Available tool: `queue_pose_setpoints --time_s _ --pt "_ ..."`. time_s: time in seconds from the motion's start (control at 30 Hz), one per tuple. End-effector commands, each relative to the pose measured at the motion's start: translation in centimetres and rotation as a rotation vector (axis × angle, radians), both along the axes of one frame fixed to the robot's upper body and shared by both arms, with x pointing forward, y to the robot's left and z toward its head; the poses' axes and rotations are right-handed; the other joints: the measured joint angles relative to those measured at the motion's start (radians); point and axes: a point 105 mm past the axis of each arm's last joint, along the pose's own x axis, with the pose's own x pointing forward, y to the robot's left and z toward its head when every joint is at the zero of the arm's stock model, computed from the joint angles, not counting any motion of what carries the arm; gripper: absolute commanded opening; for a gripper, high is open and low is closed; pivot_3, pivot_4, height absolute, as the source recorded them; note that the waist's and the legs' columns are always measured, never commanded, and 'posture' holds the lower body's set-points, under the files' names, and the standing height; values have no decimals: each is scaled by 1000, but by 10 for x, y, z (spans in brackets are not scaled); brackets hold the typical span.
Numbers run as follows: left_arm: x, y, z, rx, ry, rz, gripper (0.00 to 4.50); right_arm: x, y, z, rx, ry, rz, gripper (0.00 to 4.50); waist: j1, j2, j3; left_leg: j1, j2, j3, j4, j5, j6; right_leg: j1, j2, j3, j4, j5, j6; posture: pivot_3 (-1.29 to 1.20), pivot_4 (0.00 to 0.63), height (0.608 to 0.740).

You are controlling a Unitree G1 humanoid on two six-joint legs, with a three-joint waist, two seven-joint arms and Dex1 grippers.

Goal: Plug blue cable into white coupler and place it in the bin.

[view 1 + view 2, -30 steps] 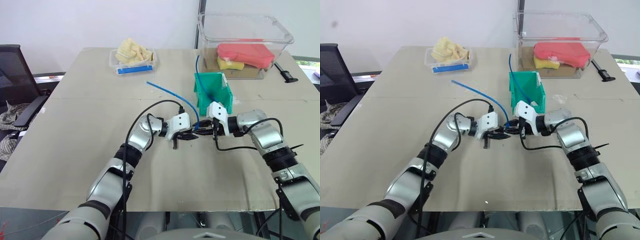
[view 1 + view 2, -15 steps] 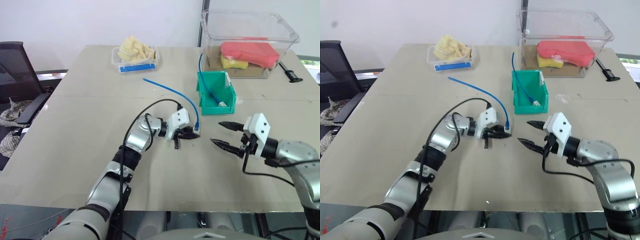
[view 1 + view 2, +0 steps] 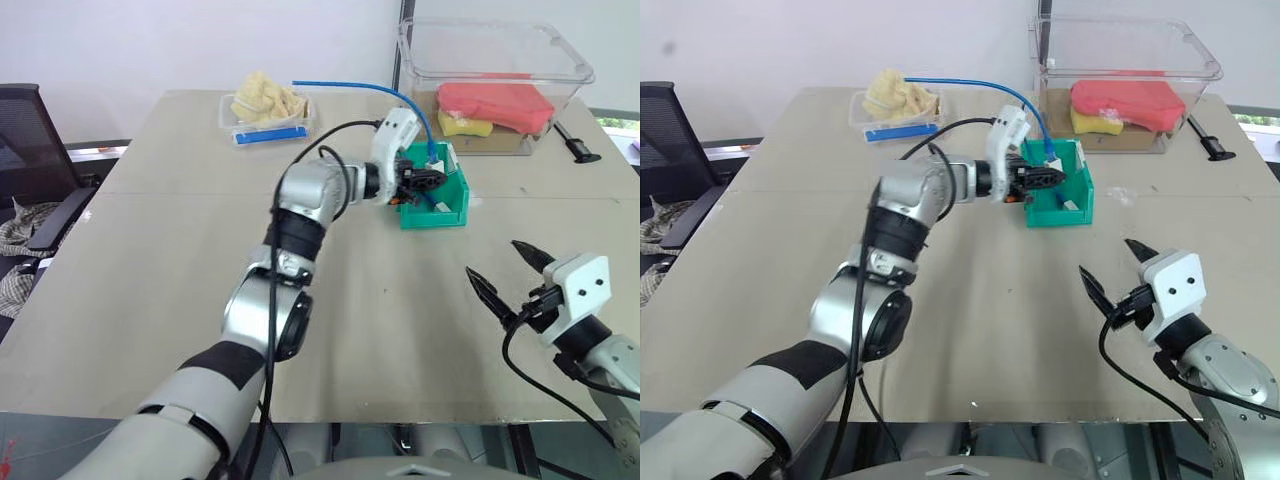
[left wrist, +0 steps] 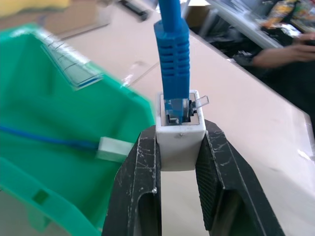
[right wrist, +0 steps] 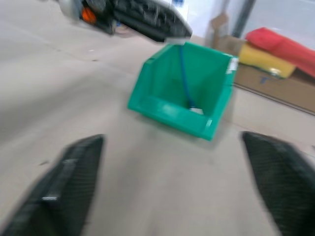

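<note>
My left gripper (image 3: 432,178) is shut on the white coupler (image 4: 179,135) and holds it over the front of the green bin (image 3: 450,212). The blue cable (image 3: 350,87) arcs back over the table from there. Its plug (image 4: 172,59) sits in the coupler's socket. Inside the bin (image 4: 59,98) lies another blue cable with a white block (image 4: 110,149). My right gripper (image 3: 491,256) hangs open and empty above the near right of the table, pointing toward the bin (image 5: 182,93).
A large clear tub (image 3: 495,60) with red and yellow sponges stands behind the bin. A shallow clear tray (image 3: 265,110) with yellow material sits at the back left. There is a black chair (image 3: 30,150) left of the table, and a person's hand (image 4: 275,54) beyond the table's right edge.
My left gripper has risen from the table's middle and swung to the bin, carrying the coupler and cable. My right gripper has drawn back toward the near right and opened wider.
</note>
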Motion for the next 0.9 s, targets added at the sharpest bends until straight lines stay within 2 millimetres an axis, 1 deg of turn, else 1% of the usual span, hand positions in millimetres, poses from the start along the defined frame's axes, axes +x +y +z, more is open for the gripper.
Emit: queue_pose_setpoints --time_s 0.03,0.13,0.2,0.27,0.3,0.4,0.47,0.5,0.67,0.73,0.83,0.9 --pt "14 -9 19 -15 -63 85 353 -4 -5 17 -17 -80 -35 4479 -1 0 1 0 0 0 0 0 0 0 0 0 0 0 0 0 150 739" --pt "18 -20 22 -25 -64 128 353 -5 -5 16 -26 -74 -44 4479 1 -1 1 0 0 0 -1 0 0 0 0 0 -1 0 0 0 150 739" --pt "20 -22 17 6 -62 162 353 -4 -5 14 -27 -68 -50 4479 3 -1 1 -1 0 0 -1 0 0 0 0 0 -1 0 0 0 150 739" --pt "22 -21 14 11 -36 190 1355 -4 -3 13 -21 -68 -46 4500 3 -1 1 -1 0 0 -1 0 0 0 0 0 -1 0 0 0 150 739" --pt "23 -21 14 12 -32 198 1673 -4 -2 13 -18 -69 -44 4500 1 -1 1 -1 0 1 -1 0 0 0 0 0 -1 0 0 0 150 739" --pt "24 -19 16 13 -16 212 2898 -4 0 11 -13 -63 -39 4500 -2 0 2 0 0 0 -1 0 0 0 0 0 -1 0 0 0 150 739" --pt "26 -13 18 25 -12 220 4015 -4 1 10 -10 -58 -34 4500 -1 0 2 0 0 0 -1 0 0 0 0 0 -1 0 0 0 150 739" --pt "26 -11 18 28 -7 219 4442 -4 1 9 -9 -57 -33 4500 -1 0 2 0 0 0 -1 0 0 0 0 0 -1 0 0 0 150 739" --pt "19 11 18 37 78 131 4481 -2 0 2 -1 -32 -23 4500 -5 0 3 0 0 1 -1 0 0 0 0 1 0 0 0 0 150 739" --pt "15 17 19 44 76 91 4481 -1 1 -1 -3 -24 -13 4500 -4 0 3 0 0 1 -1 0 0 0 0 1 0 0 0 0 150 739" --pt "12 36 18 57 16 66 4481 2 2 -2 -1 -17 1 4500 -3 0 3 0 0 1 -1 0 -1 0 0 1 0 0 0 0 150 739" --pt "6 47 18 19 3 48 4481 4 2 -4 -2 -10 11 4500 -3 0 3 1 0 1 -1 1 -2 0 0 2 0 0 0 0 150 739"
